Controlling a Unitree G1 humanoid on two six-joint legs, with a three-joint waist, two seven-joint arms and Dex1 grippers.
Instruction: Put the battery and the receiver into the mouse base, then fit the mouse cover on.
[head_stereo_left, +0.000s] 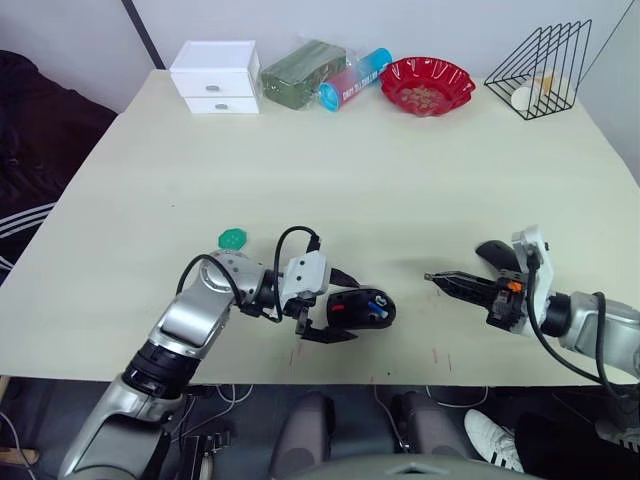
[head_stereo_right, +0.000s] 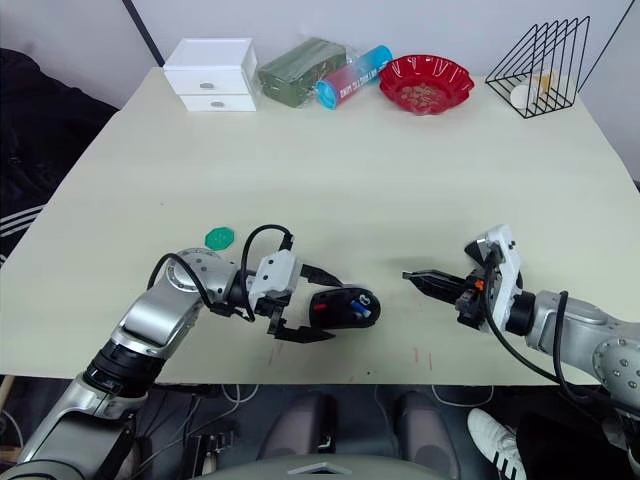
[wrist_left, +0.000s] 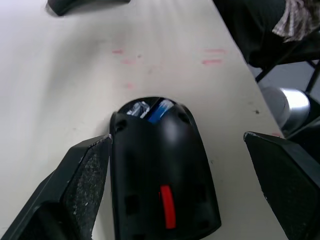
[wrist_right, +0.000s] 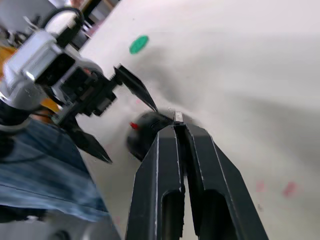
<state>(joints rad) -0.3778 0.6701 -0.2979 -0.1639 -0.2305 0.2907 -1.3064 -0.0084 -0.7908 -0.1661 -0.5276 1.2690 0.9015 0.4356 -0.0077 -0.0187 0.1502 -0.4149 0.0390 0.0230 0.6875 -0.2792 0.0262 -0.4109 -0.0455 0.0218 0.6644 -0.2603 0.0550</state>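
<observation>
We see the black oval mouse base (head_stereo_left: 361, 309) lying open side up near the front edge of the cream table (head_stereo_left: 380, 170), with the small blue battery (wrist_left: 161, 109) seated in its far-end compartment and a red spot near the other end. Our left gripper (head_stereo_left: 336, 305) straddles the base, fingers spread wide. To the right, well apart, our right gripper (head_stereo_left: 436, 279) points at the base, fingers pressed together on a tiny silver piece (wrist_right: 178, 116).
</observation>
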